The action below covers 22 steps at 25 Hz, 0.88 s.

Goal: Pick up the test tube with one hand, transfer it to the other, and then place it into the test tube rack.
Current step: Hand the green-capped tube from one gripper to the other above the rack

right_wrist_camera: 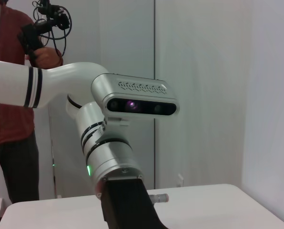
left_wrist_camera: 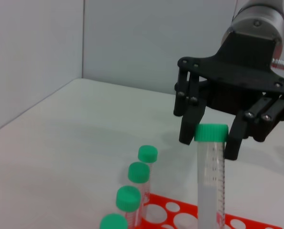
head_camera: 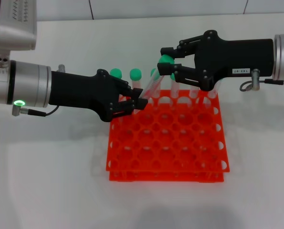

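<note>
i see the left gripper (head_camera: 135, 103), matte black and plain, clamped on the lower end of the slim clear test tube (head_camera: 154, 85), which tilts above the back rows of the glossy orange-red test tube rack (head_camera: 167, 143). the labelled right gripper (head_camera: 167, 61) has its fingers clamped on the round green cap (left_wrist_camera: 211, 132). other capped tubes (left_wrist_camera: 138, 172) stand along the rack's far row on the white table (head_camera: 51, 181).
</note>
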Tool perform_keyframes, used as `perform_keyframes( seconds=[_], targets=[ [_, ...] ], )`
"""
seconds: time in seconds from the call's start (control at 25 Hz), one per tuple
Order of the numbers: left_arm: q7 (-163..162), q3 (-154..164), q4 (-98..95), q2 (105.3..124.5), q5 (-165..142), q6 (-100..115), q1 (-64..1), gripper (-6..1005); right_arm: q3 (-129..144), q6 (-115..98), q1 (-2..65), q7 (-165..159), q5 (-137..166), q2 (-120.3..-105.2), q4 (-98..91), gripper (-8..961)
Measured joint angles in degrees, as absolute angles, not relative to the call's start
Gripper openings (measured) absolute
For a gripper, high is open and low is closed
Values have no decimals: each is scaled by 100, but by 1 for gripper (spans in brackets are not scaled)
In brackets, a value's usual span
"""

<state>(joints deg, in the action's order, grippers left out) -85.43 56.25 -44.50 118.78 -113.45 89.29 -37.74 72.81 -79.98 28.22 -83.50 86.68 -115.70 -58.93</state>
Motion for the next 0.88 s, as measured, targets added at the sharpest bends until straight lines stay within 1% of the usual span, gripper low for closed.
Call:
perform_keyframes(
  seconds=[0.88],
  targets=[
    [-8506,5714,-4437,11891,-11309,8950,-3763,194,7386,-8042,2883,-8353,8613,-11579,-5933,264]
  ],
)
